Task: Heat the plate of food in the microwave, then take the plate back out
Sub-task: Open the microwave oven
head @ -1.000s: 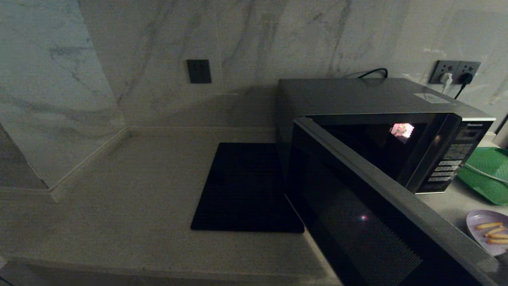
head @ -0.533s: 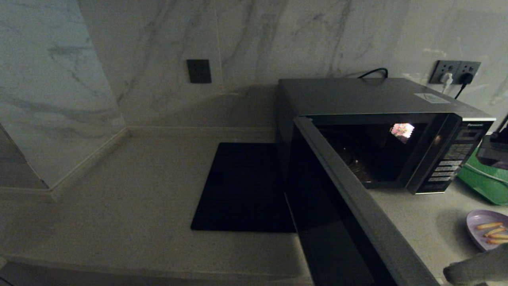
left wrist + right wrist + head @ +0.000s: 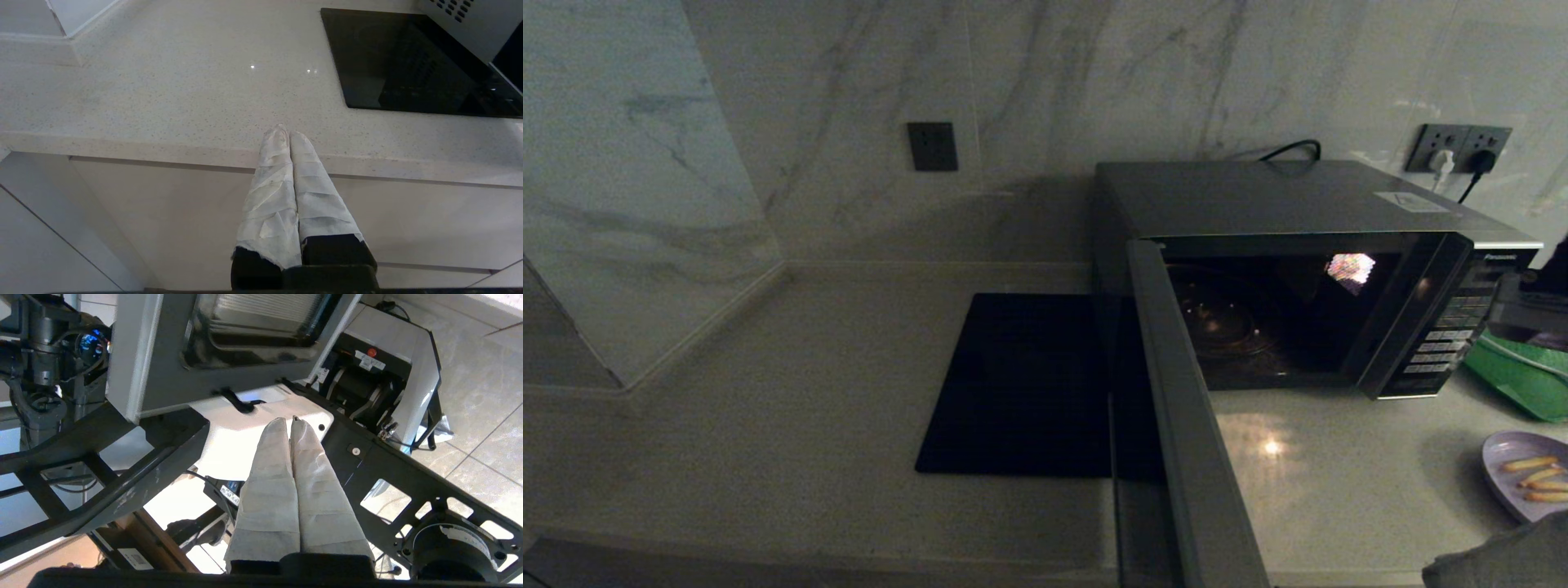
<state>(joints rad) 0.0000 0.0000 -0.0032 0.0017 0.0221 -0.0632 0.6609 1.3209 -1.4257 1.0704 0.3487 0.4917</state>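
Observation:
The microwave (image 3: 1298, 196) stands at the right of the counter with its door (image 3: 1184, 425) swung wide open towards me. Inside the dark cavity a glass turntable (image 3: 1225, 322) shows. The plate of food (image 3: 1525, 482), pale lilac with a few orange sticks, lies on the counter at the far right, in front of the button panel. My right gripper (image 3: 289, 419) is shut and empty, just past the door's inner face (image 3: 229, 335) and above my own base. Part of my right arm (image 3: 1531, 306) shows at the right edge. My left gripper (image 3: 286, 132) hangs shut before the counter's front edge.
A flat black mat (image 3: 1021, 384) lies left of the microwave. A green mesh tray (image 3: 1515, 371) sits behind the plate at the right. Wall sockets (image 3: 1458, 147) with plugs are behind the microwave. A marble wall corner (image 3: 645, 245) juts out at the left.
The microwave door has swung from half open to wide open, uncovering the cavity and the counter in front of it. My right arm has come into the head view at the right edge.

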